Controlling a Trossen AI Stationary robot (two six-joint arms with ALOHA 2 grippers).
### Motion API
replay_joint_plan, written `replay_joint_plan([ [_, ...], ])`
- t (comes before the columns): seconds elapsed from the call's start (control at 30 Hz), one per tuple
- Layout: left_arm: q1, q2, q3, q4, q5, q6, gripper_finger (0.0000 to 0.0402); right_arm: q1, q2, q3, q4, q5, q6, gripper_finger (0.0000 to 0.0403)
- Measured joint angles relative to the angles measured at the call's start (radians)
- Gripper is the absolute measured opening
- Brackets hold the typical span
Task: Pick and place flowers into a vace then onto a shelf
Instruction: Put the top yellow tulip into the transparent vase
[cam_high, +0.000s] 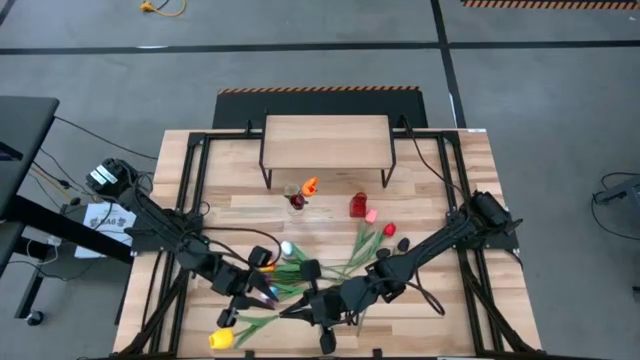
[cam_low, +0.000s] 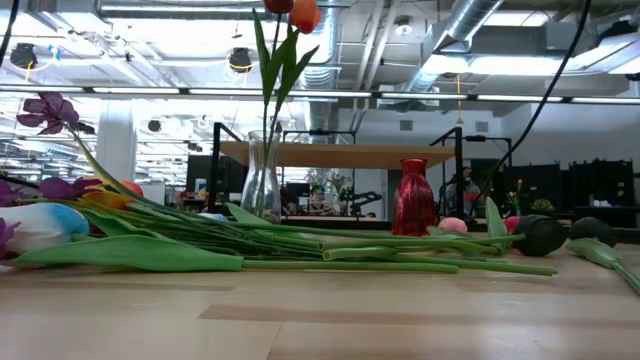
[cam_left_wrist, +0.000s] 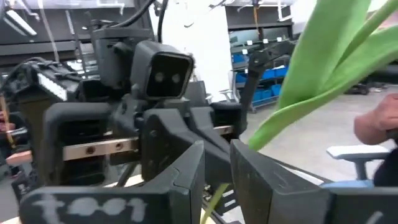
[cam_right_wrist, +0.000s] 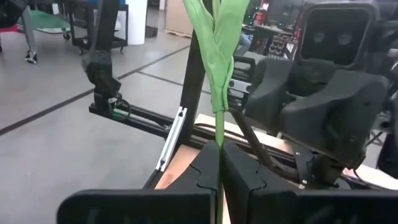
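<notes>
Several green-stemmed tulips (cam_high: 322, 268) lie in a loose heap on the plank table, seen side-on in the low view as flowers (cam_low: 300, 248). A yellow-headed one (cam_high: 220, 340) is held up above the near edge. A clear glass vase (cam_high: 297, 200) holds two stems, and their red and orange heads (cam_low: 296, 12) show in the low view. My right gripper (cam_right_wrist: 219, 155) is shut on a green stem near the table's near edge. My left gripper (cam_left_wrist: 217, 180) faces it closely, fingers slightly apart on either side of a thin green stem (cam_left_wrist: 214, 198); I cannot tell whether they touch it. The shelf (cam_high: 325, 140) stands at the far side. My right gripper pinches a thin green stem (cam_right_wrist: 219, 127) between its two fingertips, just below where two long leaves (cam_right_wrist: 219, 43) wrap it. The fingers come from the table's right and point along the stem. The stem runs straight out past the fingers; its yellow head shows in the high view.
A small red vase (cam_high: 358, 206) stands right of the glass vase, in front of the shelf. Pink, red and dark tulip heads (cam_high: 388, 232) lie toward the right. Both arms (cam_high: 200, 255) (cam_high: 440, 245) reach in high over the heap, and black frame rails run along both table sides.
</notes>
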Motion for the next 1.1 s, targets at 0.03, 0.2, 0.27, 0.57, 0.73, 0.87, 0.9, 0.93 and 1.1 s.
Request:
replay_joint_plan([
  [0.03, 0.0, 0.0, 0.0, 0.0, 0.006, 0.0, 0.0068, 0.0, 0.0, 0.0, 0.008, 0.0, -0.009, 0.0],
  [0.2, 0.0, 0.0, 0.0, -0.001, 0.034, 0.0, 0.0068, 0.0, 0.0, 0.0, 0.024, 0.0, -0.017, 0.0],
  [0.27, 0.0, 0.0, 0.0, -0.003, 0.035, 0.001, 0.0068, 0.0, 0.0, 0.0, 0.024, 0.0, -0.017, 0.0],
  [0.57, 0.0, 0.0, 0.0, -0.019, 0.037, 0.002, 0.0068, -0.021, 0.0, 0.0, 0.047, -0.003, -0.017, 0.0],
  [0.73, 0.0, 0.0, 0.0, -0.019, 0.037, 0.006, 0.0083, -0.028, 0.0, 0.0, 0.04, -0.004, -0.016, 0.0],
  [0.87, 0.0, 0.0, 0.0, -0.013, 0.034, 0.006, 0.0112, -0.033, 0.0, 0.0, 0.038, -0.006, -0.009, 0.0],
  [0.9, 0.0, 0.0, 0.0, -0.008, 0.032, 0.006, 0.0119, -0.033, 0.0, 0.0, 0.033, -0.005, -0.009, 0.0],
  [0.93, 0.0, 0.0, 0.0, -0.005, 0.032, 0.006, 0.0126, -0.033, 0.0, 0.0, 0.029, -0.004, -0.009, 0.0],
  [1.1, 0.0, 0.0, 0.0, 0.014, 0.054, 0.006, 0.015, -0.039, 0.0, 0.0, 0.003, 0.011, 0.007, 0.0],
])
